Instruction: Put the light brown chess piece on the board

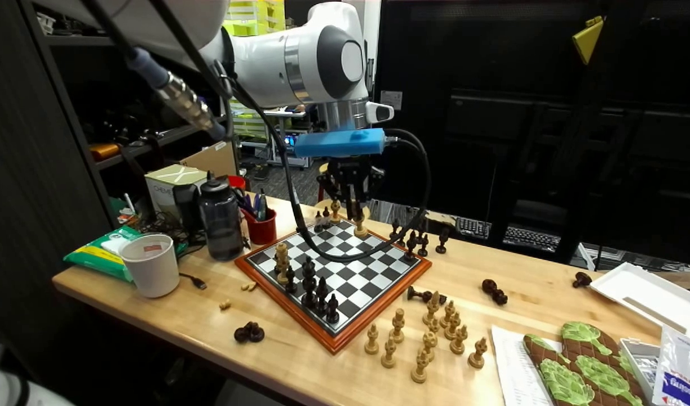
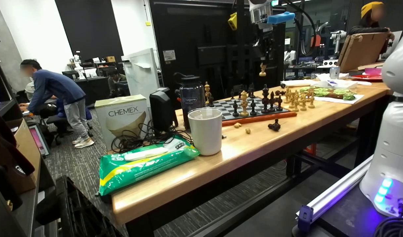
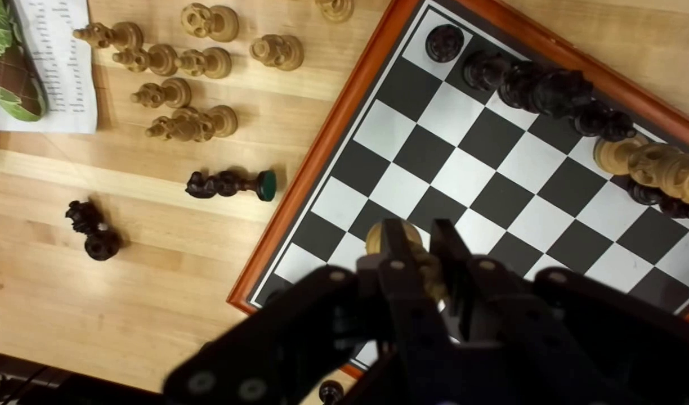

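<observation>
The chessboard's reddish-brown frame (image 1: 379, 303) surrounds black and white squares on the table; the frame also shows in the wrist view (image 3: 311, 174) and in an exterior view (image 2: 260, 118). My gripper (image 1: 355, 212) is over the board's far part, pointing down. It is shut on a light brown chess piece (image 1: 361, 230), which hangs base down, somewhat tilted, in the air above the squares in an exterior view (image 2: 262, 69). In the wrist view the piece's base (image 3: 374, 239) shows past the fingers (image 3: 420, 225), which partly hide its body.
A tall light brown piece (image 1: 282, 265) and dark pieces (image 1: 308, 282) stand along the board's near edge. Several light brown pieces (image 1: 397, 327) stand beside the board. A lying dark piece (image 3: 229, 184) is close to the frame. A bottle (image 1: 221, 220) and pen cup (image 1: 262, 228) stand beside the board.
</observation>
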